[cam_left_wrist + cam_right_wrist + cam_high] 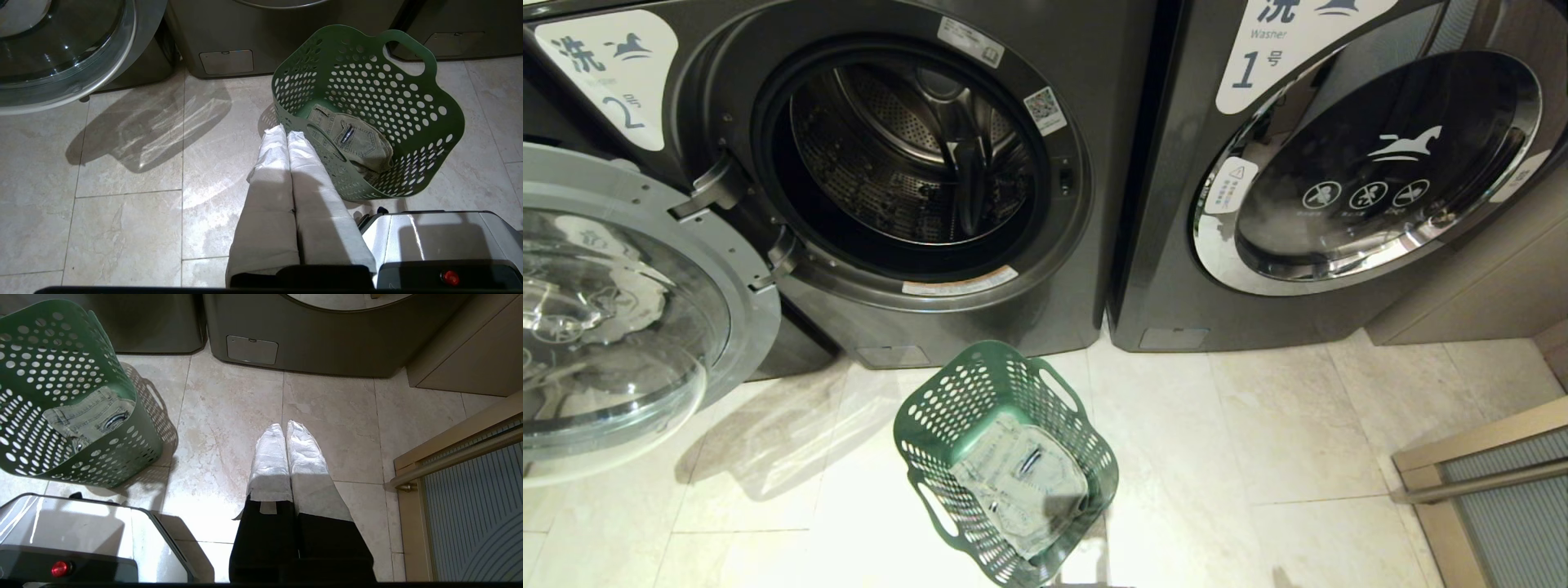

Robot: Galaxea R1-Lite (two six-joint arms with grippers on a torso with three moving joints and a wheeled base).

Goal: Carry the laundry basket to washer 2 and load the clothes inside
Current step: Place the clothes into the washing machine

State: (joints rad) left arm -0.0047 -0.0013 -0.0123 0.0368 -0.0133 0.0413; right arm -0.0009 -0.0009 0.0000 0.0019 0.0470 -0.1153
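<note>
Left gripper (pixel 287 134): white-wrapped fingers pressed together, nothing between them, pointing down toward the floor. The tips sit just beside the laundry basket (pixel 408 122), at its near wall by the cut-out handle; contact cannot be confirmed from the left wrist view.

Right gripper (pixel 284 428): fingers likewise together and empty, hanging over bare tile, well apart from the basket, which lies off to its left side.

The robot's base (pixel 429 232), a silver-grey housing with a red button, shows between the two arms, just short of the basket.

Basket stands upright on the pale tiled floor (pixel 1258 457), slightly tilted in the head view, in front of the gap between the two washers and nearer the left one. Inside, flat on the basket floor: the clothes (pixel 1019 482), a folded pale denim garment with a pocket and seams visible. Nothing else in the basket.

Beyond the basket, washer 2 (pixel 629 82), dark grey, white label "2". Its door (pixel 621 310) is swung fully open to the left, glass bowl facing out; it casts a shadow on the tiles. The drum (pixel 907 155) is exposed, perforated steel, no laundry visible inside.

To the right, washer 1 (pixel 1250 69), door closed, chrome rim, white horse logo.

Far right: a beige cabinet side (pixel 1486 286) and a gold-framed ribbed panel (pixel 1503 498).
</note>
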